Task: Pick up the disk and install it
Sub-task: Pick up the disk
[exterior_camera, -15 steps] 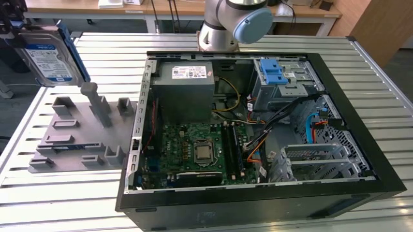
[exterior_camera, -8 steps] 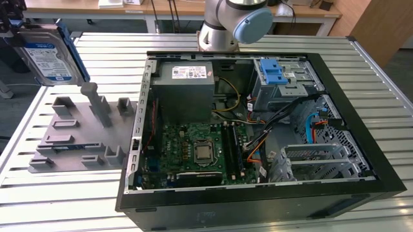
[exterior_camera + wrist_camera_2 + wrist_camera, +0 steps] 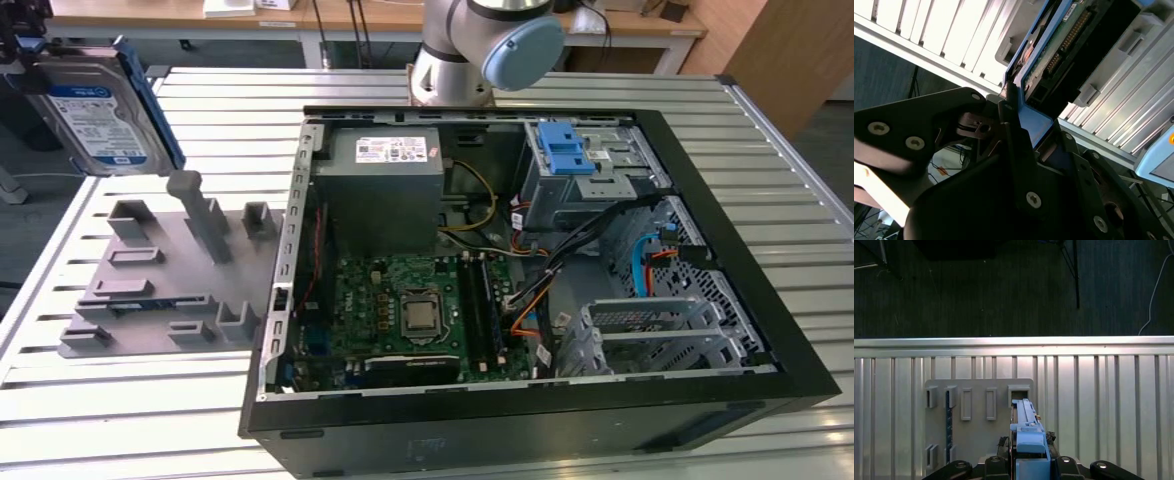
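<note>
The end effector (image 3: 1029,127) was closed narrowly on the disk (image 3: 100,110), its fingers (image 3: 1010,117) pinching the blue bracket (image 3: 1036,125) that frames the drive. In the exterior view the disk hung in the air at the far left, clear of the table (image 3: 120,420), label face outward. Its long axis ran downward from the grip and leaned a little.

Below it, nearer the camera, stood the grey holder (image 3: 160,270). In the first wrist view the disk's lower end pointed down toward one of the holder's open slots (image 3: 1019,392), apart from it rather than seated.

The relation that mattered was vertical, the disk above the holder. The open computer case (image 3: 534,420) lay toward the exterior view's right of the held disk, beyond the holder. The grey drive bay (image 3: 587,185) with its blue latch (image 3: 563,148) sat in the case's far right corner, well apart from the disk. By my judgement, the disk was picked up but not yet installed.
</note>
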Available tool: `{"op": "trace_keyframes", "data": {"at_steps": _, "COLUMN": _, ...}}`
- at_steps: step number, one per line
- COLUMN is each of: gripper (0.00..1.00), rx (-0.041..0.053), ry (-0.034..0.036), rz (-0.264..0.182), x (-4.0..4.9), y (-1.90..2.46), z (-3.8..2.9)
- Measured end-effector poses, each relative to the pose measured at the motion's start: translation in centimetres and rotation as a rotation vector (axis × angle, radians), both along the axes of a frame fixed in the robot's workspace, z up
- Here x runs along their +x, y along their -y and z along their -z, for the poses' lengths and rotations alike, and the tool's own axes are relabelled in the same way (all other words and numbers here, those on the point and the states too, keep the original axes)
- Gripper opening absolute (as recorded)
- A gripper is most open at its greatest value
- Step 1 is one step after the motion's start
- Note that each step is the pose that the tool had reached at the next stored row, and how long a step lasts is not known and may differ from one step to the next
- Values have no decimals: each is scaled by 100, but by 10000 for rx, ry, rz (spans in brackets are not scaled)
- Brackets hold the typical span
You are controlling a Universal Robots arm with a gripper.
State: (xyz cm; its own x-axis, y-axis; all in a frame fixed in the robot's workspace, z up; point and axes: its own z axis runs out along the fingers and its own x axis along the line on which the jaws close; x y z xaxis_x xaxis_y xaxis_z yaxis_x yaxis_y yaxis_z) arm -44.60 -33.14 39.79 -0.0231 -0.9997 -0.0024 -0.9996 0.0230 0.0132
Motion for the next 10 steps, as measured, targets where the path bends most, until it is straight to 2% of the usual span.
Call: {"op": "trace_keyframes", "data": {"at_steps": 10, "gripper": 36, "rx": 0, "ry": 0, "rz": 0, "x": 0, "y": 0, "z": -65}}
